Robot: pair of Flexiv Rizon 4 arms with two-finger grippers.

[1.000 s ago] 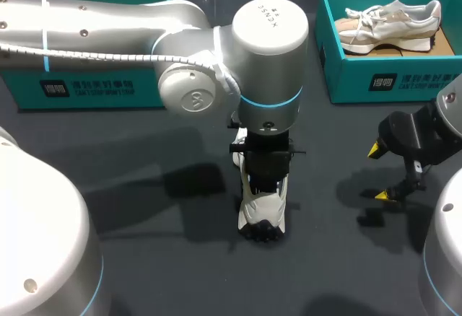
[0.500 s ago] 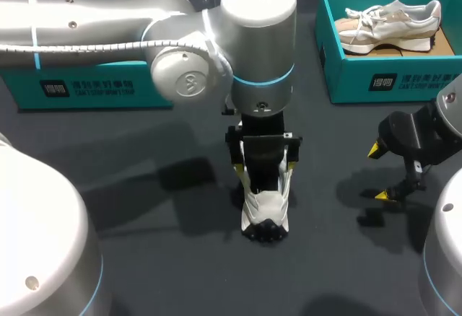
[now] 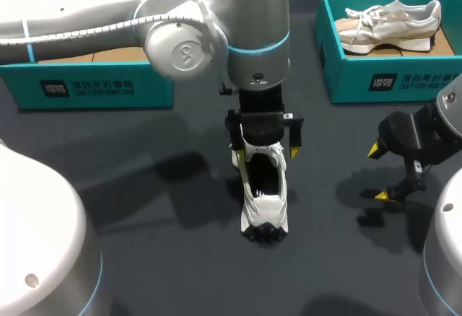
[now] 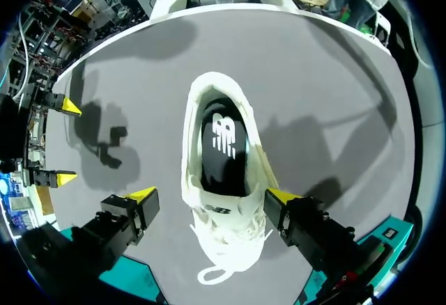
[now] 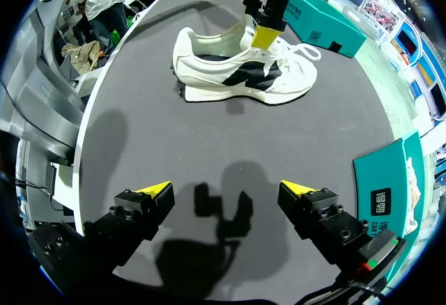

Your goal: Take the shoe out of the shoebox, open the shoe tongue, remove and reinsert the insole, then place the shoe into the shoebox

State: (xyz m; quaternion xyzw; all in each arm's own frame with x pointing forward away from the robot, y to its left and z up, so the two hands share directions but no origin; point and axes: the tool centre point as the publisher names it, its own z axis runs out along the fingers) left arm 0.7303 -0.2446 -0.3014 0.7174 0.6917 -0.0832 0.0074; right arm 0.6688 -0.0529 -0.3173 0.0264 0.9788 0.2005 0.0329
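A white shoe with a dark side logo stands upright on the dark table, heel toward the near edge. Its mouth is open and a black insole lies inside. My left gripper hangs just above the laces, open, with its yellow tips wide on either side of the shoe and not touching it. In the right wrist view the shoe lies well ahead of my right gripper, which is open and empty. That right gripper sits near the table's right side.
A teal shoebox at the back right holds another pale shoe. A second teal shoebox stands at the back left, partly behind my left arm. Bare dark table surrounds the shoe.
My left gripper has opened wide, let go of the shoe and lifted back toward the far side. The shoe stays on the table. My right arm has not moved.
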